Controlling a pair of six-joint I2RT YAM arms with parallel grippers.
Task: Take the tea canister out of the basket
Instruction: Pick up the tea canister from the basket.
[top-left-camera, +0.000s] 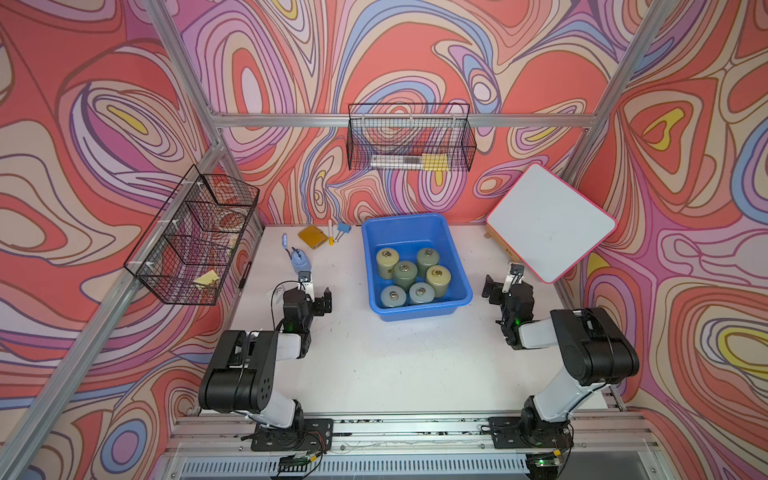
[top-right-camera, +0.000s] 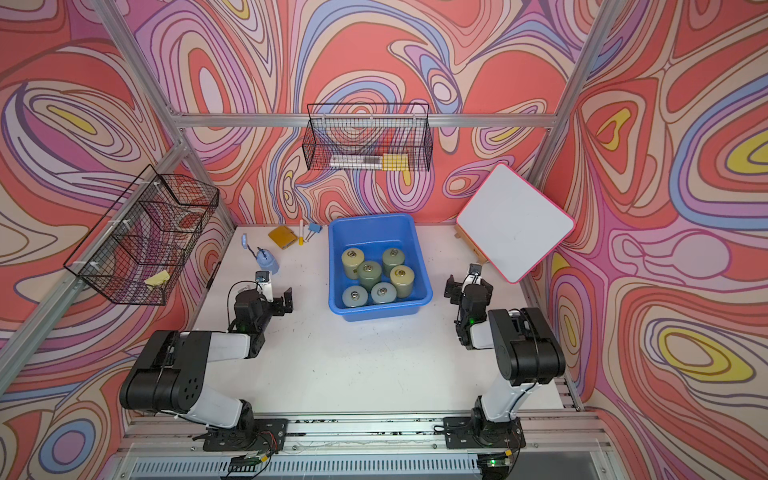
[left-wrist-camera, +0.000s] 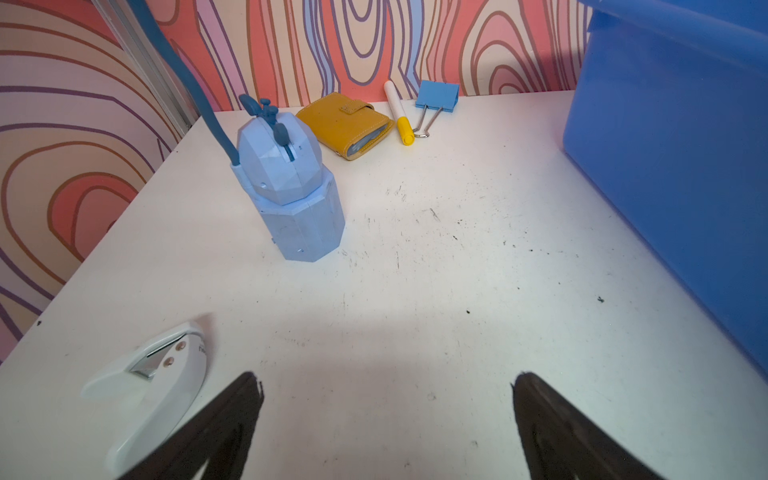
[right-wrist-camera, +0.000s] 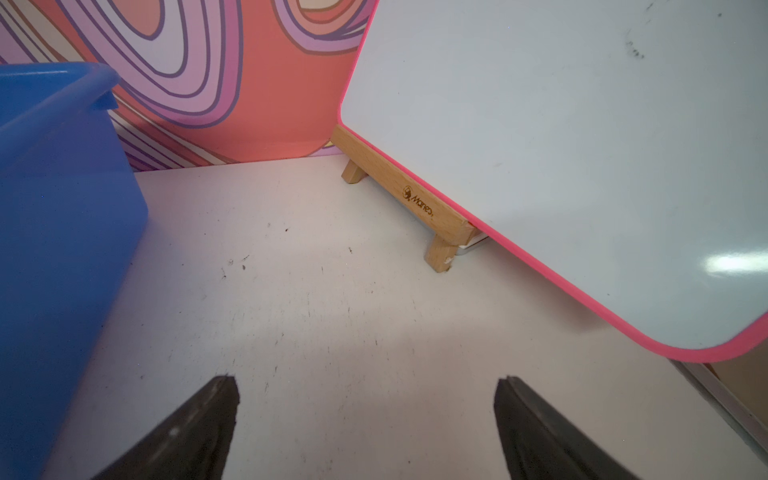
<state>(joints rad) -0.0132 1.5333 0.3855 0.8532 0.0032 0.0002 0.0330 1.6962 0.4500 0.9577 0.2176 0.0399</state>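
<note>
Walls: swirly walls (top-left-camera: 415, 50) in pink, red, purple and yellow go all around.
Counter: the white counter (top-left-camera: 395, 365) has little black marks on it.
Basket: the big blue basket (top-left-camera: 415, 309) sits toward the back of the counter, near the middle.
Tea canisters: six round tea canisters (top-left-camera: 405, 274), green and yellowish, stand up inside the basket. They are packed close together at its near end. Each lid has a small ring on top.
Left pincer: the left pincer (left-wrist-camera: 386, 384) is spread wide and holds nothing. It is low over the counter, to the left of the basket and apart from it.
Right pincer: the right pincer (right-wrist-camera: 368, 382) is spread wide too and holds nothing. It is low over the counter, to the right of the basket and apart from it.
Near the left pincer: a white hole punch (left-wrist-camera: 153, 382), I think, lies on the counter just beside one finger.
Back left: a light blue bumpy pot (left-wrist-camera: 291, 195) stands up. Behind it lie a yellow wallet (left-wrist-camera: 345, 124), a white marker (left-wrist-camera: 397, 112) with a yellow cap, and a blue clip (left-wrist-camera: 436, 97).
Back right: a whiteboard (top-left-camera: 548, 224) with a pink edge leans tilted on a wooden stand (right-wrist-camera: 399, 191).
Up high: one black wire basket (top-left-camera: 409, 137) hangs on the back wall. Another wire basket (top-left-camera: 195, 237) hangs on the left wall.
</note>
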